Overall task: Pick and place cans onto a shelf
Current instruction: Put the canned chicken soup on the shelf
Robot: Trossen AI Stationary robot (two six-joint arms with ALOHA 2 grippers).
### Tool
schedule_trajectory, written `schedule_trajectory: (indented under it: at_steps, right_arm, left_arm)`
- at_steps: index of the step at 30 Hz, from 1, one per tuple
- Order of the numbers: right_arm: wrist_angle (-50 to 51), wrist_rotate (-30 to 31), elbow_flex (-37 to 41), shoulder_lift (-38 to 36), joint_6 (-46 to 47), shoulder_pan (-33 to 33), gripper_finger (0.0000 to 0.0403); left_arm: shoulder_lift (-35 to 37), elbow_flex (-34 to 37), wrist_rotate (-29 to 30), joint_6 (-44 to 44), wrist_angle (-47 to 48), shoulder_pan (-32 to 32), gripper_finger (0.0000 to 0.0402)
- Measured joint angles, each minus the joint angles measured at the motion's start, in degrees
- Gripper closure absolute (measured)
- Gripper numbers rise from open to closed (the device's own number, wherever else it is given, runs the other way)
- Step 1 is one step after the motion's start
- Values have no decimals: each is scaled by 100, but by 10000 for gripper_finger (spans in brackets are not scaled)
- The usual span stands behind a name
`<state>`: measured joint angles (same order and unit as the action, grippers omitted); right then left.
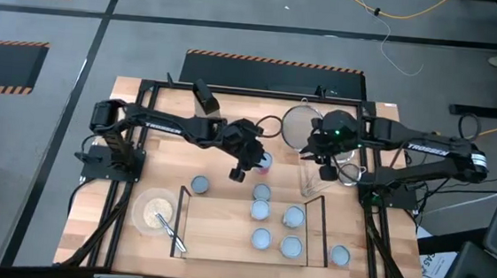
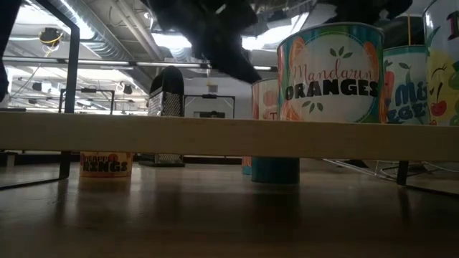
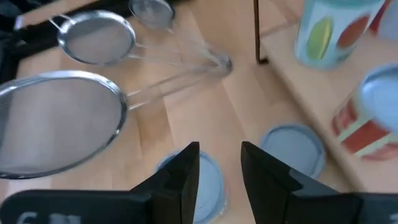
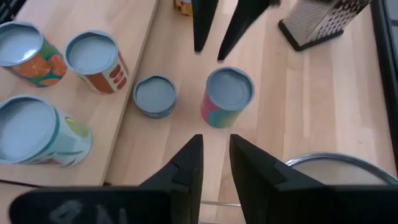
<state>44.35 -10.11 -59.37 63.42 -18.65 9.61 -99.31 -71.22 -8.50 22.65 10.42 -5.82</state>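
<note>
Jaws of the left gripper (image 1: 248, 169) stand slightly apart with nothing between them, poised just above a pink-sided can (image 4: 227, 96) that stands on the wooden surface (image 1: 131, 161) just behind the shelf (image 1: 225, 215). In the right wrist view this gripper's two dark fingers (image 4: 202, 25) point down at the can's pale blue top without touching it. Jaws of the right gripper (image 1: 325, 169) are likewise narrowly parted and empty; this gripper sits over the wire-mesh strainers (image 1: 303, 125) at the back right of the surface.

A shorter blue can (image 4: 155, 95) stands just beside the pink one, close to the shelf's back edge. Four cans rest on the shelf board, among them a Mandarin Oranges can (image 2: 331, 73). One more can (image 1: 200, 185) stands on the surface behind the shelf's left end, and another (image 1: 339, 254) beyond its right end. A pale bowl with a utensil (image 1: 156, 210) sits to the left of the shelf, and a box grater (image 4: 318, 20) stands near the back.
</note>
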Motion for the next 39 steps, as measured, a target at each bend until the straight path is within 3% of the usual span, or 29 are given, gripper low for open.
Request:
schedule_trajectory:
  at_steps: [8, 17, 26, 34, 39]
  right_arm:
    - [-233, 0, 268, 28, 15, 103, 320]
    - [-305, 0, 340, 28, 12, 106, 320]
    - [-305, 0, 340, 28, 15, 108, 320]
    - [-303, 0, 340, 28, 15, 106, 320]
    - [-293, -2, 340, 31, 17, 108, 320]
  left_arm:
    - [-637, 0, 3, 498, 101, -81, 291]
    - [-756, -9, 304, 512, 288, -127, 297]
    - [-756, -9, 367, 298, 293, -127, 379]
    - [-631, -11, 1223, -61, 418, 45, 395]
    - [-308, -364, 1697, -679, 1099, 293, 397]
